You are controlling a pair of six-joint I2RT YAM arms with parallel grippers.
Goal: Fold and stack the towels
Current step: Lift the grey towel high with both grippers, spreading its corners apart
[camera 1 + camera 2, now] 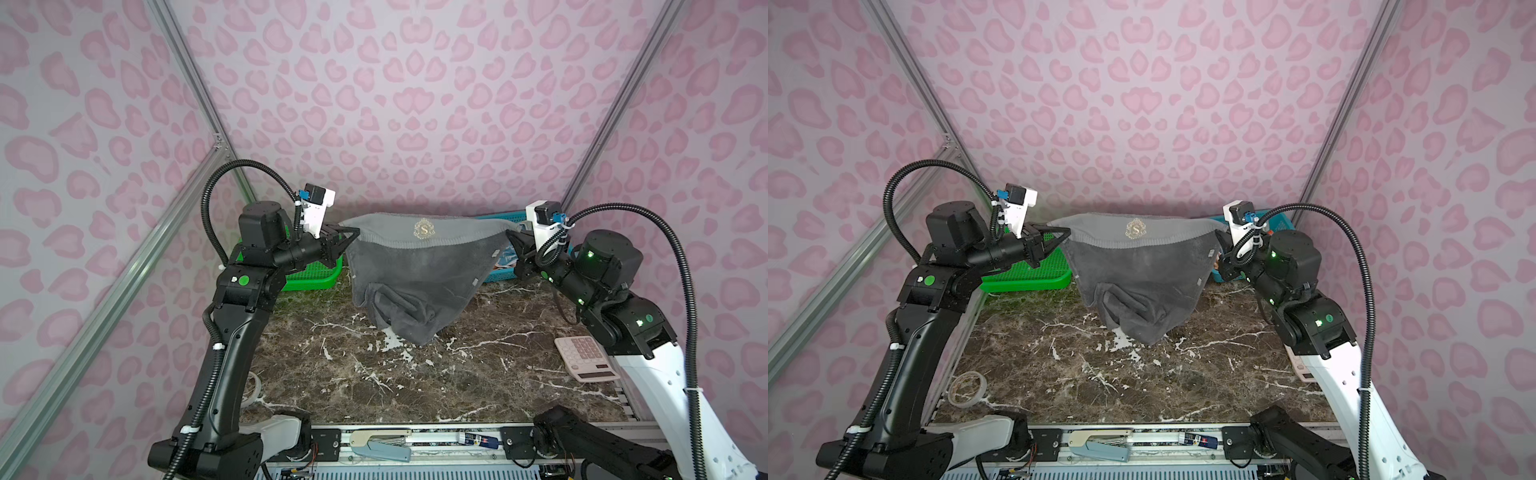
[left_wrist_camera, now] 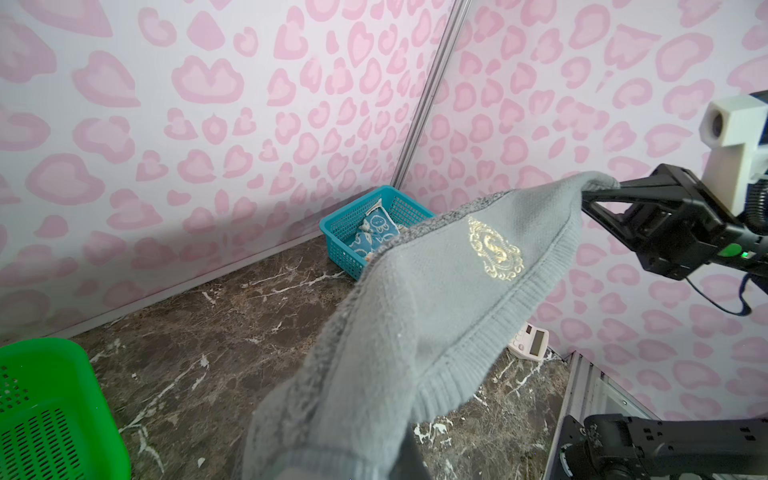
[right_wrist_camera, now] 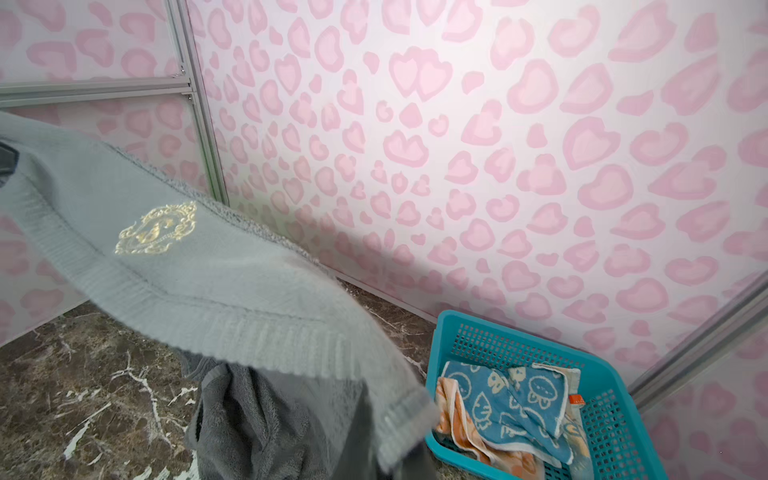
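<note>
The dark-grey towel (image 1: 419,266) (image 1: 1138,266) with a gold "S" crest hangs stretched between both grippers above the back of the marble table. Its bunched lower folds (image 1: 399,320) rest on the tabletop. My left gripper (image 1: 351,237) (image 1: 1061,237) is shut on the towel's left top corner. The right gripper (image 1: 513,237) (image 1: 1223,237) (image 2: 590,195) is shut on the right top corner. In each wrist view the towel (image 2: 436,311) (image 3: 187,274) covers that arm's own jaws. The blue towel (image 3: 511,399) and the orange towel (image 3: 461,419) lie crumpled in the teal basket (image 3: 615,415).
A green basket (image 1: 311,274) (image 2: 41,395) stands at the back left and the teal basket (image 1: 498,218) (image 2: 345,224) at the back right. A pink calculator (image 1: 586,357) lies near the right arm, a tape roll (image 1: 967,388) at the front left, a stapler (image 1: 380,444) on the front rail.
</note>
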